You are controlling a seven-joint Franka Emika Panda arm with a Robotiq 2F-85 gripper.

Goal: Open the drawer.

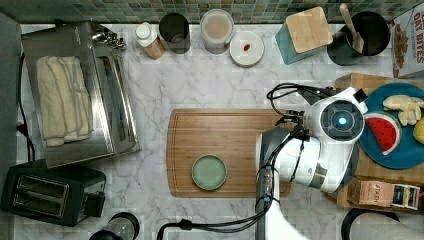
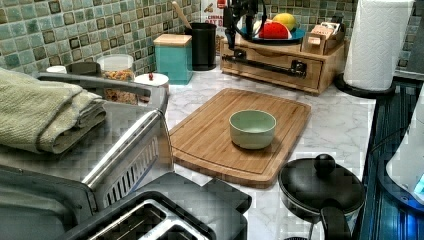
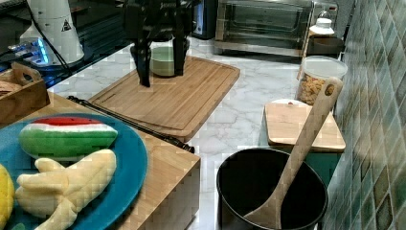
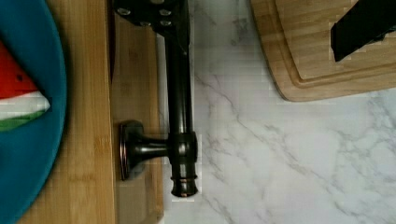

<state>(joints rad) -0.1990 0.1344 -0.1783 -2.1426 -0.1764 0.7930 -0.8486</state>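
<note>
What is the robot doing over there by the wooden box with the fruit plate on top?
The robot arm's gripper hangs open above the black bar handle on the drawer of the wooden box. It has not grabbed the handle yet, and the drawer looks shut. A blue plate with toy fruit sits on the box, and a green bowl rests on the cutting board nearby.

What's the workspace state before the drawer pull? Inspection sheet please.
Surface: marble counter, cutting board lying on it.
Job's things: drawer looks closed; black handle not gripped.
Clutter: green bowl on the board; toaster; towel; blue plate of toy fruit atop the drawer unit.
Grippers: tool open, above the handle.
Cables: black cable looped beside the wrist.
Surroundings: green tiled wall.
</note>
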